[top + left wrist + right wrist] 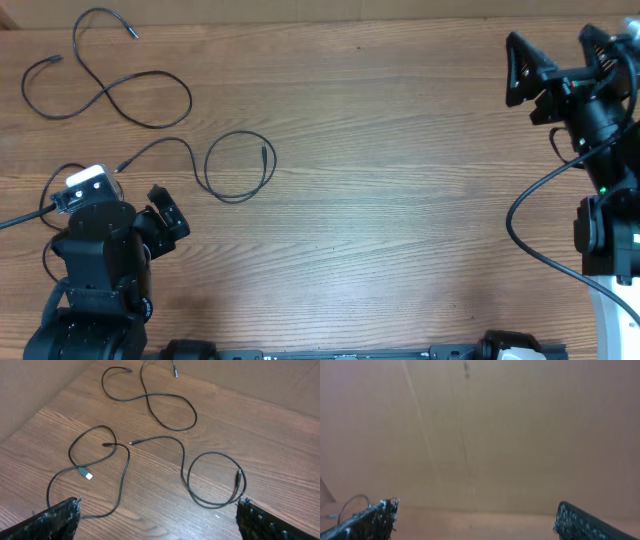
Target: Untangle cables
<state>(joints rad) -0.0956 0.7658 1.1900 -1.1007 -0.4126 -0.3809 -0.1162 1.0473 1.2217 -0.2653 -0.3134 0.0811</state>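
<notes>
Cables (108, 92) — three thin black cords — lie in loose loops on the left side of the wood-grain tabletop (400, 220). Nearest the left arm (95, 250), one cord (125, 472) crosses itself, its pale plug (87, 475) pointing back toward the arm. Beyond it a second cord (215, 453) forms a ring, tail running leftward. Farthest, a figure-eight (147, 396) sprawls sideways. Left jaws and right jaws stand wide open — both empty.

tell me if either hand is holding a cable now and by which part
Nothing is held. The left hand and the right hand are both open and empty; the cables lie loose on the table.
</notes>
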